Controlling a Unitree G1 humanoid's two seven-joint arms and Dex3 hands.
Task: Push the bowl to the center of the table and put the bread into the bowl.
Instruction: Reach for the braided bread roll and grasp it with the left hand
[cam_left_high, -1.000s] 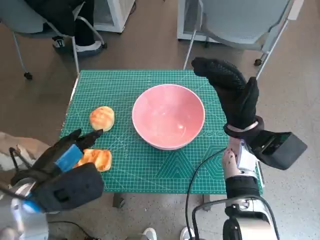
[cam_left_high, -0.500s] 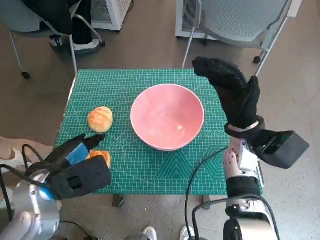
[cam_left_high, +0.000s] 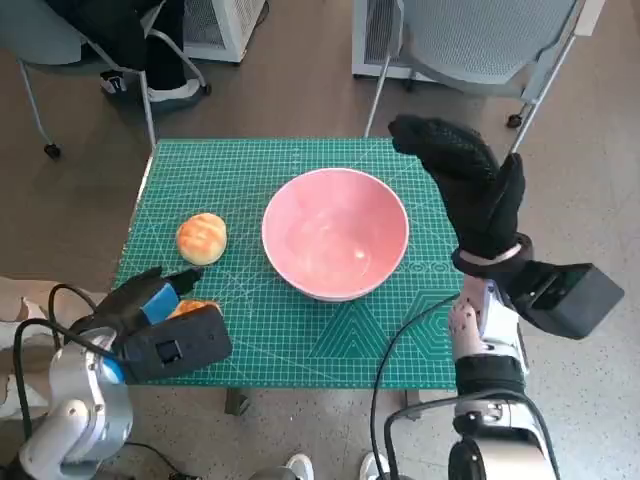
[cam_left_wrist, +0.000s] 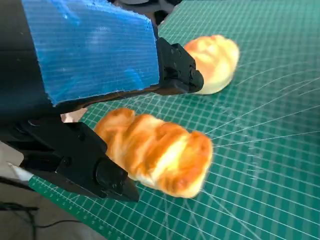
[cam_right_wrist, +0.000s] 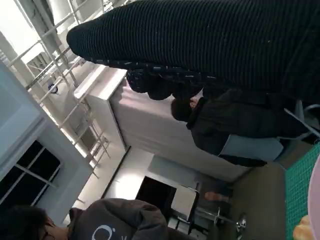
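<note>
Centrally on the green cutting mat sat the pink bowl, upright and holding nothing. Two pieces of bread lay to its left, both on the mat. The round bun rested just beside the bowl, apart from its rim. The longer twisted loaf lay nearer the front edge of the mat, with the left hand around it: in the left wrist view its black fingers reached over the far side of the loaf while the thumb part ran along the near side, not yet touching the crust. The loaf was flat on the mat; the hand was not yet squeezing it, only bracketing it. From the head view the loaf was mostly hidden beneath that hand, only an orange edge showing.

The right hand stood raised above the right edge of the mat, beside the bowl, its gloved fingers extended together and holding nothing.

Beyond the table, a grey office chair stood on the brown floor, and a person's shoe showed near another chair at the upper left. The right wrist view showed a person in a dark jacket seated in the room.
</note>
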